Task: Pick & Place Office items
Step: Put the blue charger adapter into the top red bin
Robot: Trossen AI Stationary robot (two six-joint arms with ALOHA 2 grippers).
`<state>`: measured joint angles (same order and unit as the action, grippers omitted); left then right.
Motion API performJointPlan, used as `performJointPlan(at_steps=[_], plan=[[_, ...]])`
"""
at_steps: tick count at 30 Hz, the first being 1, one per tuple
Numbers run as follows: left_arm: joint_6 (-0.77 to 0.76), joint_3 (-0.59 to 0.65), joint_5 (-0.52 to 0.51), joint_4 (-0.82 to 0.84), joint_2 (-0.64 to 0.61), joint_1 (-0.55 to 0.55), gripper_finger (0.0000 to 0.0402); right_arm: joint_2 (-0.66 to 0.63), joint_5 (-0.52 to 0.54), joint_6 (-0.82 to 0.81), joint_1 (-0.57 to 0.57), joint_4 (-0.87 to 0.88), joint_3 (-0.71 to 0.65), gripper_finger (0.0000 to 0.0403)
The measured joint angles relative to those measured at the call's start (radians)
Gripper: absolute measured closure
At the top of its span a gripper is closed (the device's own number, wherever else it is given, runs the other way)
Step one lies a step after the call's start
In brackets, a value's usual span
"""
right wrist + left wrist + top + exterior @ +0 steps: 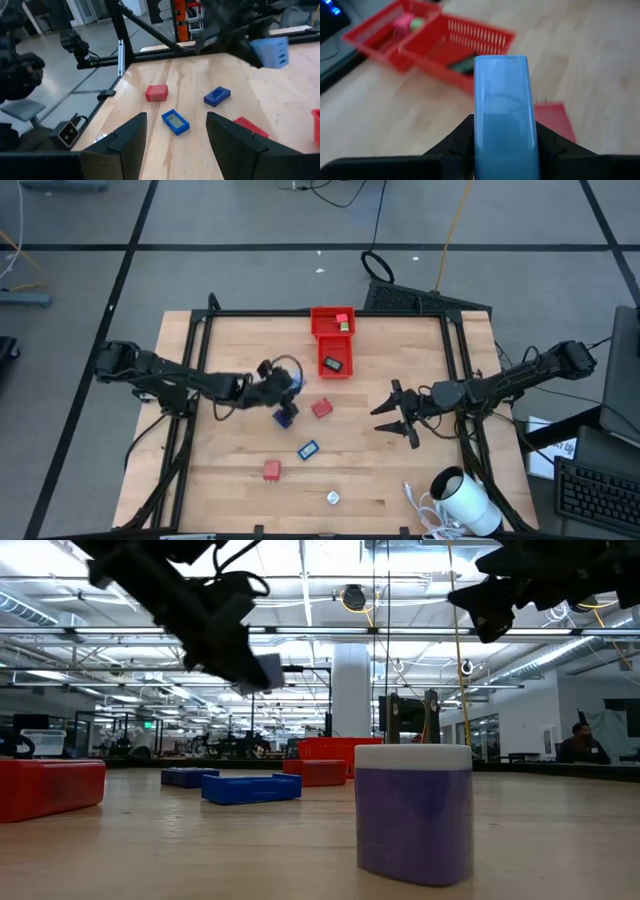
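Left gripper [287, 383], centre of the high view: closed on light-blue piece [505, 117], raised clear of the table.
Right gripper [395, 412], centre right: fingers spread, empty, hovering.
Red tray [321, 348], top centre: black piece [333, 364] in near compartment, green-and-pink piece [343, 321] in far one. Judged placed: two.
Left on table [230, 470]: dark-blue piece [285, 417], red piece [321, 408], blue piece with screen [307, 449], second red piece [271, 470], whitish piece [332, 498].
Unclear: exact identity of each piece, too small to tell.
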<state>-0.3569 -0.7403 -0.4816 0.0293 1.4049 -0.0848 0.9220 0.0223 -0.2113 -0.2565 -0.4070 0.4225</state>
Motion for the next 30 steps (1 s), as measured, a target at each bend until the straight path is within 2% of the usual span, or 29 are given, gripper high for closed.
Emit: performJointPlan(at_steps=[7, 11, 16, 19, 25, 30], plan=[[0.197, 0.0, 0.243, -0.266, -0.018, 0.146, 0.0282, -0.138, 0.006, 0.11, 0.005, 0.139, 0.0, 0.0206], [0.252, 0.0, 0.379, -0.423, -0.018, 0.217, 0.0282, -0.207, 0.007, 0.147, 0.026, 0.193, 0.0, 0.0206], [0.258, 0.0, 0.42, -0.519, -0.017, 0.302, 0.0282, -0.266, 0.007, 0.177, 0.056, 0.262, 0.0, 0.0206], [0.251, 0.0, 0.473, -0.556, -0.017, 0.348, 0.0282, -0.295, 0.007, 0.195, 0.073, 0.246, -0.025, 0.0206], [0.25, 0.0, 0.492, -0.598, -0.012, 0.398, 0.0282, -0.373, 0.006, 0.205, 0.122, 0.093, -0.168, 0.0206], [0.237, -0.021, 0.513, -0.645, 0.049, 0.431, 0.0282, -0.444, 0.007, 0.205, 0.18, -0.009, -0.251, 0.0206]])
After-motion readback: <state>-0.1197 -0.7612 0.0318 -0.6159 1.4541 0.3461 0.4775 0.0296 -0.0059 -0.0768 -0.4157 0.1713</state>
